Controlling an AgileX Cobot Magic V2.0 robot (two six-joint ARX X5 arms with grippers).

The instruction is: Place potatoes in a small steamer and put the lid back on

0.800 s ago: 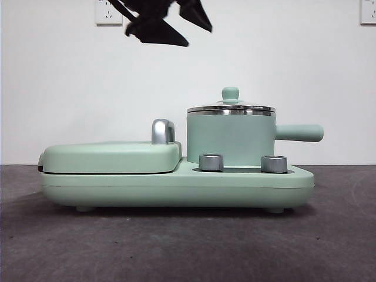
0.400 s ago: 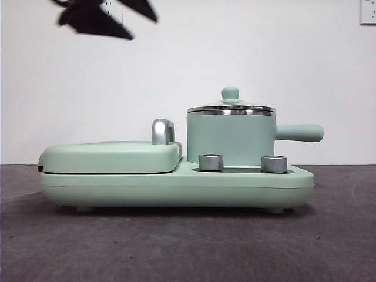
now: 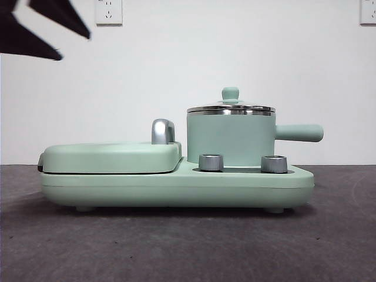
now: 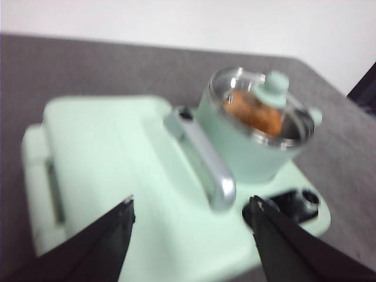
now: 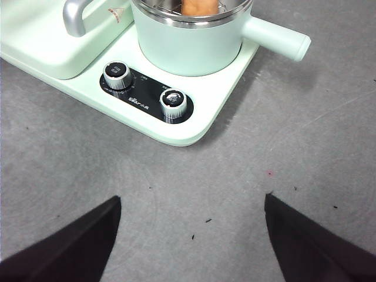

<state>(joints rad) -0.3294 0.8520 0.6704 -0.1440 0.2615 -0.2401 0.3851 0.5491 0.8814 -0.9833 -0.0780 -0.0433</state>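
lid (image 3: 231, 106) seated on small steamer (image 3: 230, 138), potato (image 4: 252, 111) inside | left gripper (image 4: 191, 220) spread, empty, high over griddle plate (image 3: 111, 157) | right gripper (image 5: 191, 226) spread, empty, above table | task looks complete; next: clear off

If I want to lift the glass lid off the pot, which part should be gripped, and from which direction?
Grip the green knob in the middle of the lid, coming straight down from above. It stands upright and narrow, while the lid itself is wide and sits flat in the pot rim.

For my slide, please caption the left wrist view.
Open left gripper above the griddle; lid on steamer, potato inside.
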